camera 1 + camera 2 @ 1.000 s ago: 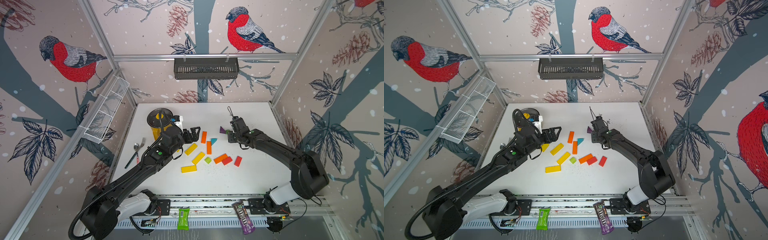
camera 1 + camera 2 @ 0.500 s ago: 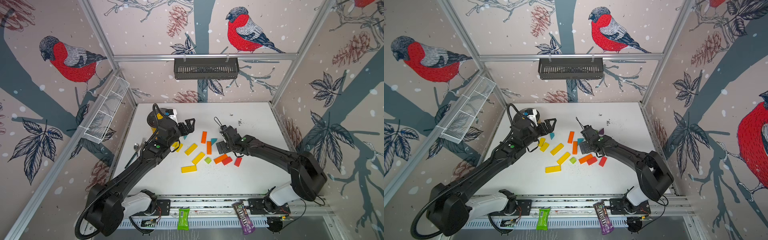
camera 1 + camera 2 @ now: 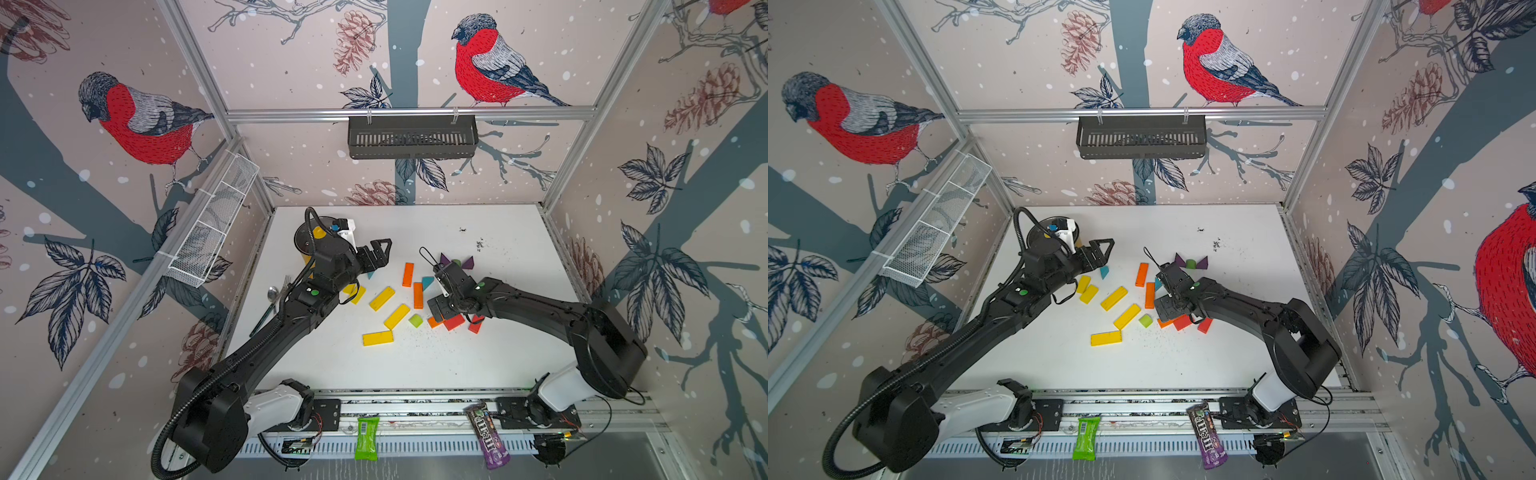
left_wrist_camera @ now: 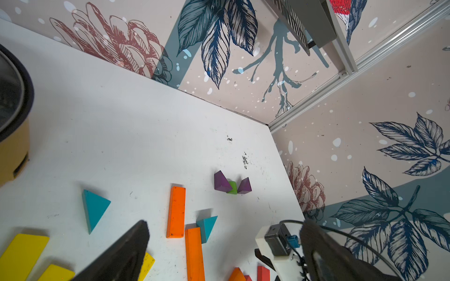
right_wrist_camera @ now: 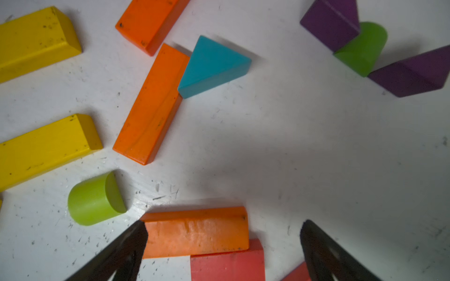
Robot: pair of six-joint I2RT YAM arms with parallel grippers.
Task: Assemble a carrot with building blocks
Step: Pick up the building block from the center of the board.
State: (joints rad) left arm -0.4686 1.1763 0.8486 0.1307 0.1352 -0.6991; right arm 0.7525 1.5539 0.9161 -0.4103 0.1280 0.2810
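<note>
The building blocks lie loose on the white table (image 3: 415, 365): yellow bars (image 3: 382, 298), two orange bars (image 3: 408, 274), teal triangles (image 3: 427, 282) and a lime-green block (image 3: 415, 320). Farther back, two purple triangles (image 3: 468, 262) flank another green block (image 4: 232, 187). My right gripper (image 3: 440, 309) hangs open low over an orange bar (image 5: 194, 233) that lies against a red block (image 5: 226, 265); in the right wrist view my right gripper (image 5: 224, 228) straddles them without touching. My left gripper (image 3: 380, 253) is open and empty, raised beside the pot; in the left wrist view my left gripper (image 4: 225, 226) looks across the blocks.
A yellow pot with a dark lid (image 3: 309, 245) stands at the back left, under my left wrist. A spoon and fork (image 3: 272, 295) lie by the left edge. A wire basket (image 3: 212, 224) hangs on the left wall, a black one (image 3: 411, 135) on the back wall. Dark crumbs (image 3: 480, 245) dot the table.
My right gripper has opened wide and come forward from the purple triangles to the orange and red blocks. My left arm has drawn back toward the pot, still open.
</note>
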